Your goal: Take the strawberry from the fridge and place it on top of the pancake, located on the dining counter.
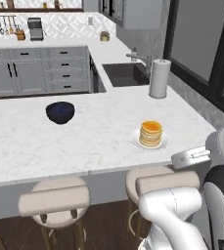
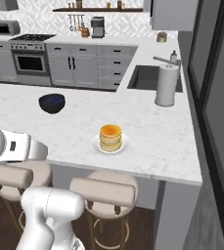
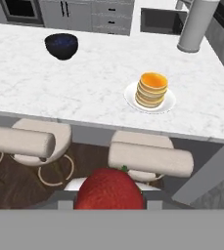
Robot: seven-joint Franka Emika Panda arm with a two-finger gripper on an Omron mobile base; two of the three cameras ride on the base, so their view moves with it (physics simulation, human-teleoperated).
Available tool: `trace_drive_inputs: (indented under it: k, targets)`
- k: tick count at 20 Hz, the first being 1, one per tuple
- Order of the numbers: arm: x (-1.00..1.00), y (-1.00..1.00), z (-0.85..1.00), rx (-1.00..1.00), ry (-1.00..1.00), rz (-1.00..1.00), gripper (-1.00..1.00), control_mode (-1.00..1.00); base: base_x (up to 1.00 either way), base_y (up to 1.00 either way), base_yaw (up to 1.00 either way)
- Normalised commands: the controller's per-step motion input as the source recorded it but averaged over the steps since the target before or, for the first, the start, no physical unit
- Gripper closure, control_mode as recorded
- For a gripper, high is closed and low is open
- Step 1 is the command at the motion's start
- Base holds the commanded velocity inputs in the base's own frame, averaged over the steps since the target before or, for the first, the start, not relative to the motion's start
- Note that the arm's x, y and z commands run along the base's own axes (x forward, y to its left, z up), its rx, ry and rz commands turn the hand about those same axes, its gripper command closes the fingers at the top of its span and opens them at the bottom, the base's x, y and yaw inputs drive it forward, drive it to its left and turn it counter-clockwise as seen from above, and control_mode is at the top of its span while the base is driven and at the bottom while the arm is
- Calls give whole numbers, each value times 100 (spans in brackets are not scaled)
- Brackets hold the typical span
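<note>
A strawberry (image 3: 109,189) sits clamped in the pincer (image 3: 109,205) in the hand view (its red body hides the fingertips), held off the edge of the dining counter (image 3: 84,83) and above two cushioned stools (image 3: 150,158). Ahead of the pincer and slightly to the right, the pancake (image 3: 151,90) stack rests on its white plate (image 3: 169,103). Farther ahead to the left stands a dark bowl (image 3: 61,45); far right, a paper towel roll (image 3: 196,24) beside the sink (image 3: 162,20)
</note>
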Motion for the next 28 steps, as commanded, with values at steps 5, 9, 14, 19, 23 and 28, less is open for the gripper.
trace_drive_inputs:
  k: [5, 9, 14, 19, 23, 28]
  targets:
    - [0, 0, 0, 0, 0, 0, 100, 100, -1, -43, -22]
    - [0, 0, 0, 0, 0, 0, 100, 100, 29, -13, -10]
    - [0, 0, 0, 0, 0, 0, 100, 100, 98, -1, -6]
    - [40, 0, 0, 0, 10, 0, 100, -100, 60, 0, -1]
    - [100, -6, -19, 3, 33, 0, 100, -100, 0, 0, 0]
    - [100, -3, -65, 0, 6, 0, 100, -100, 0, 0, 0]
